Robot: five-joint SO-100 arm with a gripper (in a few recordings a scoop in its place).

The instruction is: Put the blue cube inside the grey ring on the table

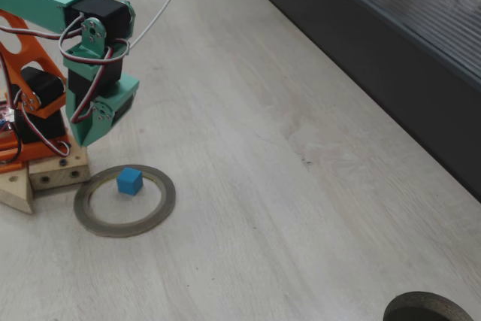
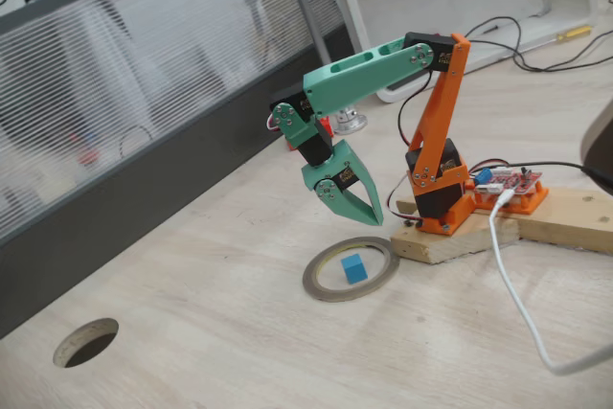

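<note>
Sky-blue cube [image 1: 129,181], plain matte, sits bright against the grey-brown ring [image 1: 125,201] with its pale inner rim. Table [image 1: 285,186] is whitewashed wood grain, faintly streaked. Teal-green gripper [image 2: 356,210], orange arm [image 2: 439,146] behind it, dark grey ribbed panel [image 1: 421,28] upper right.

A small robot arm [image 2: 383,69] built of printed plastic: orange lower links and base bracket, teal-green upper link and claw [image 2: 356,210], with black servo blocks [image 1: 101,13] set at the joints. Twisted red, white and dark wires [image 1: 90,88] loop from servo to servo, and a white cable [image 2: 517,304] trails away from a red circuit board [image 2: 517,182] beside the base. Round silver servo horns with small screws mark the joints. The base is fixed to a pale wooden block [image 2: 498,227].
</note>
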